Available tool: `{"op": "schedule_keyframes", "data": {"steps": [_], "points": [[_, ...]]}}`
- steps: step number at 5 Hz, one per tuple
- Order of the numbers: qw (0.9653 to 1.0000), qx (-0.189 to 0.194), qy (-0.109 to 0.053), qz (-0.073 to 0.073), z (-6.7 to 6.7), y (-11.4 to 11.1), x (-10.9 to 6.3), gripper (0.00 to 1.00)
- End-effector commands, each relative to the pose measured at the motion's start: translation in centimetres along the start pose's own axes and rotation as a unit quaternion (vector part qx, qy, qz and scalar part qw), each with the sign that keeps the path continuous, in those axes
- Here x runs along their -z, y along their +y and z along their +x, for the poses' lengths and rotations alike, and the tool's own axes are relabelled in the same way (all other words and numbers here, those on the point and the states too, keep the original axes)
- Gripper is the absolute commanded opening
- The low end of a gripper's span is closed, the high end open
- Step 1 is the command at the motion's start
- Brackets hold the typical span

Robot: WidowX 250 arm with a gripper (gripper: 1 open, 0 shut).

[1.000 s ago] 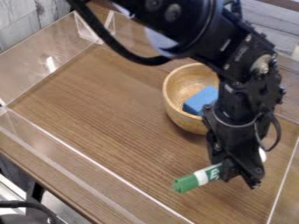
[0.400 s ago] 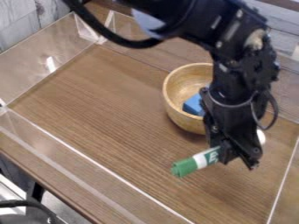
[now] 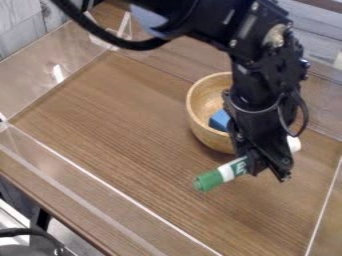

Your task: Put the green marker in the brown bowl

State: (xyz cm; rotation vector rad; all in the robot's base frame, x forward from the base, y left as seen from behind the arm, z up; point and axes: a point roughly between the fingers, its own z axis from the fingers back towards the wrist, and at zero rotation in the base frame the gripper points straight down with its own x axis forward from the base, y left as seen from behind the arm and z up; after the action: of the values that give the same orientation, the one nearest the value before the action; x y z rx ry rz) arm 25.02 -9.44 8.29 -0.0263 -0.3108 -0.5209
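The green marker (image 3: 223,176) hangs tilted a little above the wooden tabletop, green cap toward the lower left, white barrel running up into my gripper (image 3: 259,164). The black fingers are shut on the marker's middle. Just behind the gripper stands the brown bowl (image 3: 205,100), round and light wood, partly hidden by the arm. A small blue block (image 3: 221,119) lies inside it.
A clear plastic wall (image 3: 54,160) fences the wooden table (image 3: 107,110) along the left and front. The black arm (image 3: 201,25) reaches in from the top of the view over the bowl.
The gripper has lifted the marker slightly and carried it up the picture toward the bowl; the cap end now sits higher off the wood than a second ago.
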Motion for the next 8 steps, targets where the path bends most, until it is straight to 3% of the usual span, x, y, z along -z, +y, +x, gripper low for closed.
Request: {"op": "schedule_keyframes", "data": {"steps": [1, 8], "points": [[0.9993, -0.013, -0.034, 0.006, 1.0, 0.2, -1.4, 0.00], [0.9952, -0.074, -0.064, -0.004, 1.1, -0.9, -2.9, 0.00]]}}
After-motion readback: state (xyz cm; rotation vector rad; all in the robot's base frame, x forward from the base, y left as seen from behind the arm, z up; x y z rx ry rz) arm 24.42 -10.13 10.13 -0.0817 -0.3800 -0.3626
